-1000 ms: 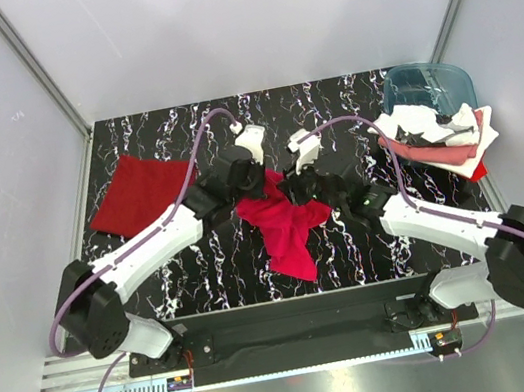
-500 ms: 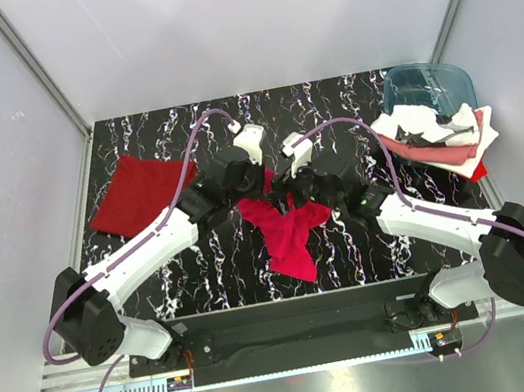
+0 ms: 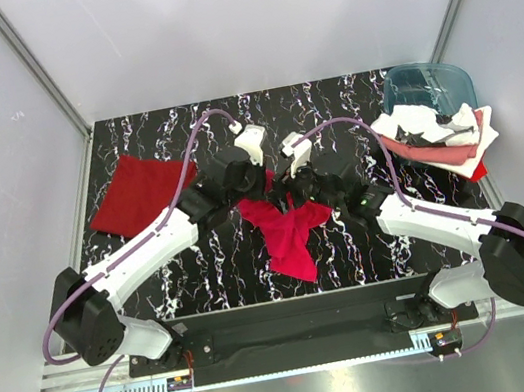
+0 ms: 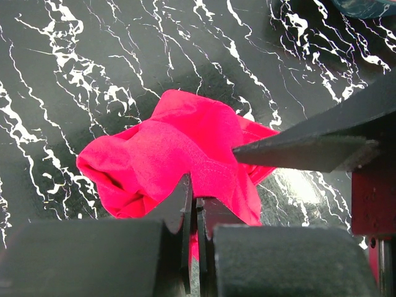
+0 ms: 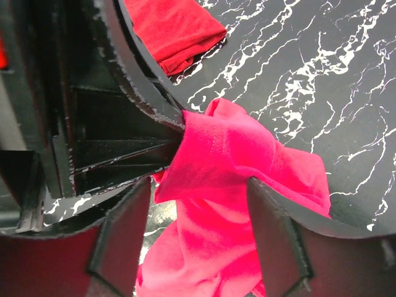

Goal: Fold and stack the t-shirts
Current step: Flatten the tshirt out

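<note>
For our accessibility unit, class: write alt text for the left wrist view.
The left gripper, shut, pinches a bunched crimson t-shirt over a black, white-veined table. The right gripper's finger juts in from the right.

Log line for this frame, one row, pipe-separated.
left claw: shut on crimson t-shirt | right claw: open, straddling it | darker red t-shirt: flat, table left | shirt pile: in tub
</note>
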Tool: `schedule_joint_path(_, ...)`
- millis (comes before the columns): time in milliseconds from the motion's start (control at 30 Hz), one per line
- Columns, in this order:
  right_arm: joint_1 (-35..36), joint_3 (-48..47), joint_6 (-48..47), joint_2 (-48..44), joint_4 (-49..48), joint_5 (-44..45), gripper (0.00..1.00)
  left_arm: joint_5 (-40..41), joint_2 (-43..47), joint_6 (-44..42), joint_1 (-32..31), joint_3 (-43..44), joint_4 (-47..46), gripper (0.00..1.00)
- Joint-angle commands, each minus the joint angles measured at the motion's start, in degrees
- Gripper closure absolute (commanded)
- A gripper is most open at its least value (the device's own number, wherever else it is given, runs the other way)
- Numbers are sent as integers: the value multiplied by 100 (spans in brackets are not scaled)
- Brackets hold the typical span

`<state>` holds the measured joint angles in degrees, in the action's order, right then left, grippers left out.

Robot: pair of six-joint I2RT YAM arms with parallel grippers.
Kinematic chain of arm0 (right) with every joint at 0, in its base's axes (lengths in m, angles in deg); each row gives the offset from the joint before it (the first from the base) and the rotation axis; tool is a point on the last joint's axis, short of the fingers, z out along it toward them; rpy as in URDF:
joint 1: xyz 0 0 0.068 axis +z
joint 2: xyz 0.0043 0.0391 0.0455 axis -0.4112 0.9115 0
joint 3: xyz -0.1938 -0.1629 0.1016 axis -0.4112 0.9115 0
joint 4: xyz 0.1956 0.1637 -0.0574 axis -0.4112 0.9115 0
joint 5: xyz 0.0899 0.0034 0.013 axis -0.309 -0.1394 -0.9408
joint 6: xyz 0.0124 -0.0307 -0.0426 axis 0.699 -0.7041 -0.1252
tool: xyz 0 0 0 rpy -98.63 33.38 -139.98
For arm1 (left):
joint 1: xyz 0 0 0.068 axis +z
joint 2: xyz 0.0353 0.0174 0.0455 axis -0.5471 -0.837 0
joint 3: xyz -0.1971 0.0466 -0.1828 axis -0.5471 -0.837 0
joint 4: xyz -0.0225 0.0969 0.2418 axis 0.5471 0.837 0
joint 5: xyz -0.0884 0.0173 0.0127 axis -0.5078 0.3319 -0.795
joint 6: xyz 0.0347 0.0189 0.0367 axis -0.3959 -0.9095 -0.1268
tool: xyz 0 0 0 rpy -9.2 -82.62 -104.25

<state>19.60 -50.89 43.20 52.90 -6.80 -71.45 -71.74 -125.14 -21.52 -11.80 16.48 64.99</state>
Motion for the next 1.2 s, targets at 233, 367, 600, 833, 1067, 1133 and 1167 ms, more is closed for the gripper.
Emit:
schedule_joint_path(233, 16, -65, 33, -14, -351, 50, 51, -373, 380, 118, -47, 29, -186, 99)
schedule_joint_path(367, 16, -74, 68, 30, -395, -117, 41, -593, 424, 145, -47, -15, -265, 99)
schedule_joint_path(600, 16, -30, 181, -58, -457, 136, 54, -945, 450, 189, -56, -15, -301, 99)
schedule_joint_path(833, 16, 110, 208, -312, -545, 515, 79, -646, 503, 189, -56, -6, -178, 99)
schedule_joint_path(1067, 16, 93, 295, -418, -369, 1330, 100, 251, 371, 110, -47, 29, 7, 99)
schedule_joint_path(1133, 16, 102, 322, -471, -360, 1552, 100, 146, 336, 110, -47, 64, -2, 98)
schedule_joint_path(1167, 16, 110, 366, -488, -351, 1762, 100, 41, 319, 101, -56, 73, -19, 94)
